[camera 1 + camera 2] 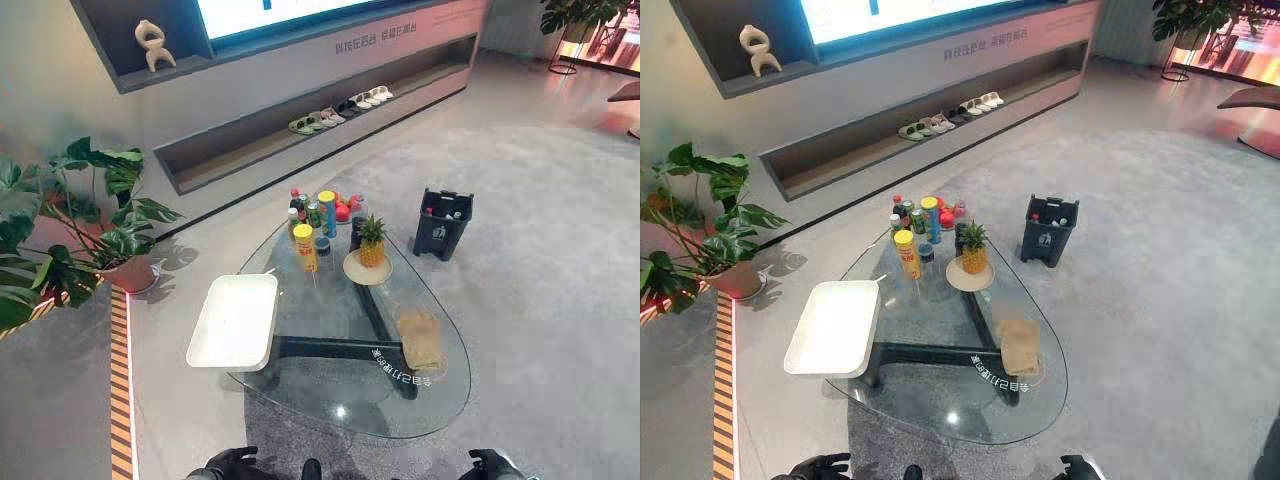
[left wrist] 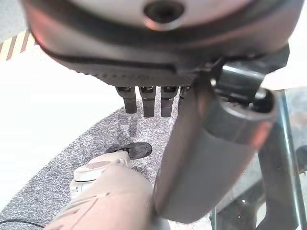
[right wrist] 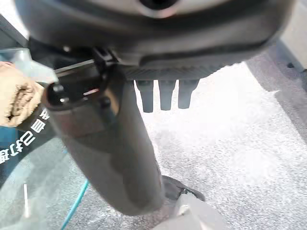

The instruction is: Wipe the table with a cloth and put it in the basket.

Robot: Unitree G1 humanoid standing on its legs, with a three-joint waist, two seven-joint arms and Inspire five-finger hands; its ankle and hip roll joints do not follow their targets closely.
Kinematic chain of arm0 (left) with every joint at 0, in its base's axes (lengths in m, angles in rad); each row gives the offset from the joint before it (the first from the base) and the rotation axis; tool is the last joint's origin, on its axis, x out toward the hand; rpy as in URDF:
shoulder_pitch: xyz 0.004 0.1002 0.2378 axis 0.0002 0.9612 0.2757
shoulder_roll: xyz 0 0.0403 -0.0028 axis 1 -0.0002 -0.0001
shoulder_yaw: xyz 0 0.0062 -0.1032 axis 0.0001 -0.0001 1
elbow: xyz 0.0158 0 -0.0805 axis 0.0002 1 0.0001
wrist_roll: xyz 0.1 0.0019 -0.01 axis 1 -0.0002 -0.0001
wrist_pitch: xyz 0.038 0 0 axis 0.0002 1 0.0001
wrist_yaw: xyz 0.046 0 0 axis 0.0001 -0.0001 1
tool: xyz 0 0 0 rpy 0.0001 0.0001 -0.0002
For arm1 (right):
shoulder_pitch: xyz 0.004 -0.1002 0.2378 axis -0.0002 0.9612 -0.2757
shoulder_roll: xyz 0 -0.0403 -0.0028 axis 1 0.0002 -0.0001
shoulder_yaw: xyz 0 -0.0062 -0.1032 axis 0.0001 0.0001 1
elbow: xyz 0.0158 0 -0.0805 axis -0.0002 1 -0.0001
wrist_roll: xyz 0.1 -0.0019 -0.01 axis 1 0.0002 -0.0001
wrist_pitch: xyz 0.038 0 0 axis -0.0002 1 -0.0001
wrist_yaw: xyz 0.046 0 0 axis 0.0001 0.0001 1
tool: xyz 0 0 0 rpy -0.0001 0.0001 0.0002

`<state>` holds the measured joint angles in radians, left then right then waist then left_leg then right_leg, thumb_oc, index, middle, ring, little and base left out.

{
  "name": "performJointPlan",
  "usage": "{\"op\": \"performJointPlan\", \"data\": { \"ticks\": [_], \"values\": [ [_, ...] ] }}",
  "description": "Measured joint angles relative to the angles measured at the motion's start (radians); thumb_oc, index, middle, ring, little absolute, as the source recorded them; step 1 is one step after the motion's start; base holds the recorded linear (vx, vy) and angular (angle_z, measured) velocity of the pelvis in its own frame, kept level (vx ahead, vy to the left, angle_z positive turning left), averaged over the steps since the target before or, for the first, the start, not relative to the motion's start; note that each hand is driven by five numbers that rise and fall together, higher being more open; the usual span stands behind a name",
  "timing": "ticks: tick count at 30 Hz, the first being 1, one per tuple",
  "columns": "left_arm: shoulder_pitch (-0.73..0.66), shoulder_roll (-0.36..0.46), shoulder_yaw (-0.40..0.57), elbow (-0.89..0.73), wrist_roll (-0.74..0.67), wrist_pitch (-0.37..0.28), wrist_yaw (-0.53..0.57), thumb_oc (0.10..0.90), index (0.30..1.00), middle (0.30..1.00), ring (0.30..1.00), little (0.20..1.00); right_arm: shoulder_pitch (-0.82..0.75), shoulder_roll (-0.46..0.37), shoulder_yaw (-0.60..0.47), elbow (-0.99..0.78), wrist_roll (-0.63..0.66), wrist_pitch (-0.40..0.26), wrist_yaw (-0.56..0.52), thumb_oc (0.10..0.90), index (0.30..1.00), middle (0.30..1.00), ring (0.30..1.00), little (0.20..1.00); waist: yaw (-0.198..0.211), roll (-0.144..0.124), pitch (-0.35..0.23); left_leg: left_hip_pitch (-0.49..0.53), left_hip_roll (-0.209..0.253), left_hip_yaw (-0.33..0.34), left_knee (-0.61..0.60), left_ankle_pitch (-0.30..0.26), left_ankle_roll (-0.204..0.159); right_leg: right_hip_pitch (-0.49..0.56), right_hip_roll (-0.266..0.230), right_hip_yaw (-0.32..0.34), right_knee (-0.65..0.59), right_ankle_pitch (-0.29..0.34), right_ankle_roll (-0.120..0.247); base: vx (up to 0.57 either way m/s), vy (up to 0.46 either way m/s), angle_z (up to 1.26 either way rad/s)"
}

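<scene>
Tan cloth (image 1: 420, 338) lies on the glass table (image 1: 330, 395); white lettering (image 1: 397, 372) beneath it, seemingly inverted, unreadable; left hand (image 2: 146, 101) and right hand (image 3: 165, 98) straight-fingered, empty.

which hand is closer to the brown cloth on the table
Right. The right hand hangs off the table's near edge, on the cloth's side; the left hand is off that edge too, further over, nearer the white tray.
</scene>
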<state>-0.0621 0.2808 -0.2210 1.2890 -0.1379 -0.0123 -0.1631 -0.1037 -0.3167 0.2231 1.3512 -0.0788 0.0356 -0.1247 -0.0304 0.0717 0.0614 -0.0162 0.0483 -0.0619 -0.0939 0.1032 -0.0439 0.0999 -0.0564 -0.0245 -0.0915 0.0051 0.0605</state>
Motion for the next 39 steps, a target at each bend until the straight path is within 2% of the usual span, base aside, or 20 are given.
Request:
{"op": "performJointPlan", "data": {
  "ticks": [39],
  "values": [
    [-0.001, 0.001, 0.006, 0.009, -0.003, 0.005, 0.019, 0.8, 0.9, 0.9, 0.9, 0.9, 0.0, 0.0, -0.004, 0.005, 0.0, 0.0, 0.0, 0.8, 0.9, 0.9, 0.9, 0.9, 0.0, -0.017, -0.007, -0.002, 0.0, 0.011, 0.0, -0.002, 0.002, -0.004, -0.002, 0.002, 0.0, 0.0, 0.001, 0.0, 0.003, -0.01]
  ]
}}
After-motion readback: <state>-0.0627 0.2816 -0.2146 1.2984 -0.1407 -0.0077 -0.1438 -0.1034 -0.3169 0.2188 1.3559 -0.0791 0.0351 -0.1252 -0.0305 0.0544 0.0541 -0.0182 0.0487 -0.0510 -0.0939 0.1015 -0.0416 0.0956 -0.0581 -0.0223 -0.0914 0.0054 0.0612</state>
